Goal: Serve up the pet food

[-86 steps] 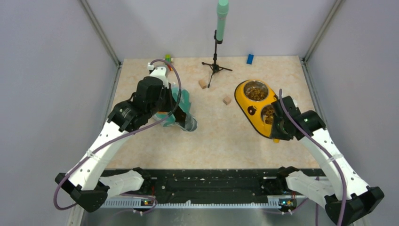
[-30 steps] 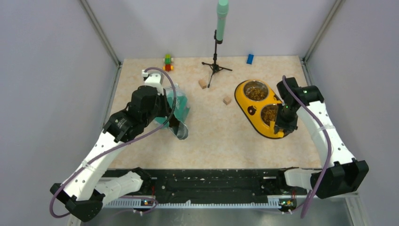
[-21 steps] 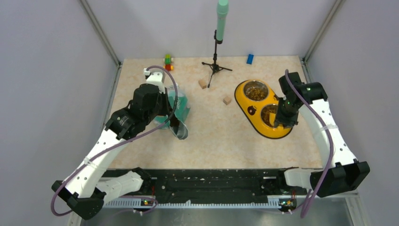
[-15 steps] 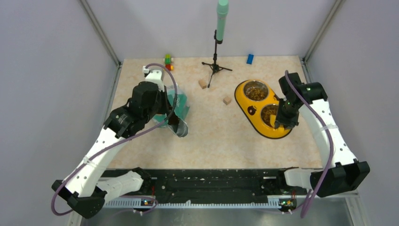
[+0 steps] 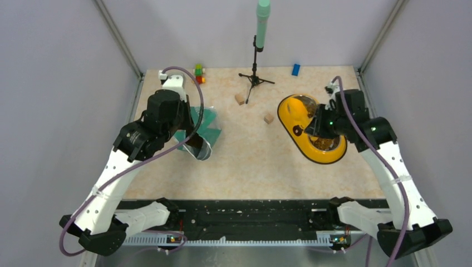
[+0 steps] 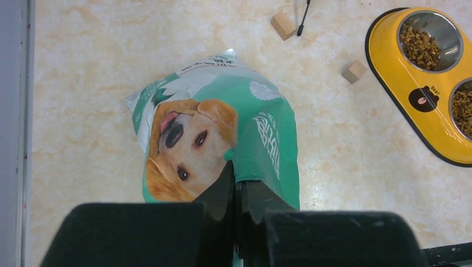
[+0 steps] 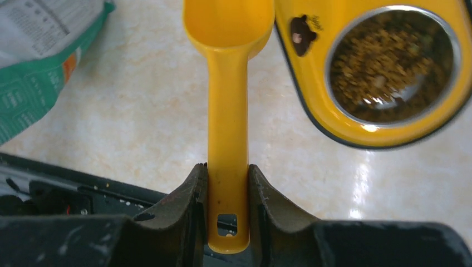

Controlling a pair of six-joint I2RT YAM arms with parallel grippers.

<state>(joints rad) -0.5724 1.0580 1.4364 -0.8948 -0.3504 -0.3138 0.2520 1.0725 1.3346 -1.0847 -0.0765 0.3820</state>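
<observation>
we see the left gripper [image 6: 236, 186] clenched on the near edge of the teal-and-white glossy pouch [image 6: 222, 128], its fingers pressed together with the foil pinched between them. the pouch's printed golden dog face is turned up toward the wrist camera, and the pouch is held up above the beige marbled tabletop [image 6: 83, 83]. from above, its silver-lined open mouth points toward the near side of the table. the right gripper [image 7: 228, 186] grasps the handle of a yellow plastic scoop [image 7: 228, 83], 1 finger on each side of the handle close to its hanging hole. the scoop's cup is in the air above the yellow 2-bowl feeder [image 7: 334, 125]. the small brown kibble pellets [image 7: 389, 64] lie in the feeder's steel bowls, and the left wrist view shows some in both. 2 small tan wooden cubes [image 6: 354, 71] sit on the tabletop between pouch and feeder, apart from both.
</observation>
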